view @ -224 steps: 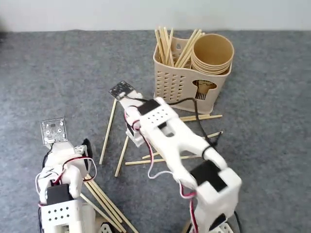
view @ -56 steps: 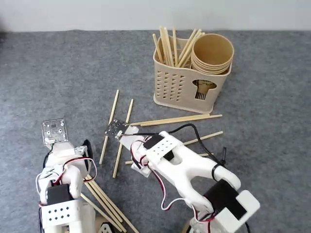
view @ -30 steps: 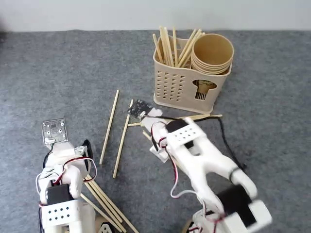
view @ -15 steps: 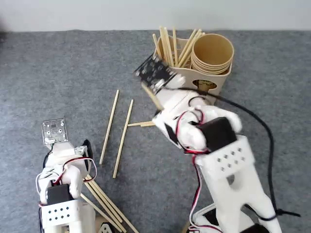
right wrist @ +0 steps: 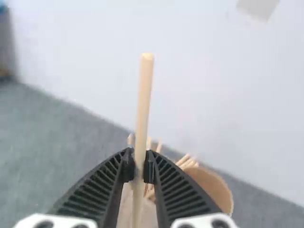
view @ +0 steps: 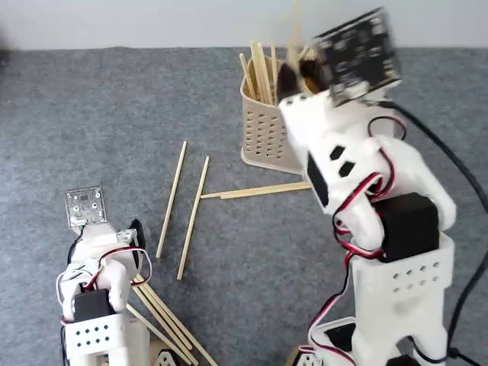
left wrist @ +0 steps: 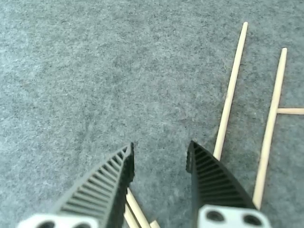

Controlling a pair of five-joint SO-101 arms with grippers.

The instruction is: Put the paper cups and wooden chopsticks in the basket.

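The right end effector (right wrist: pixel 137 171) has risen from the table (view: pixel 91 114), clamped on one upright chopstick (right wrist: pixel 144 95), now above the basket (view: pixel 263 130), upper centre. Insertion is likely next. The left end effector (left wrist: pixel 159 156) stands half open, lower left.

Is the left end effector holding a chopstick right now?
No, the left end effector is open with nothing held between its tips, and a chopstick lies flat on the mat beside it.
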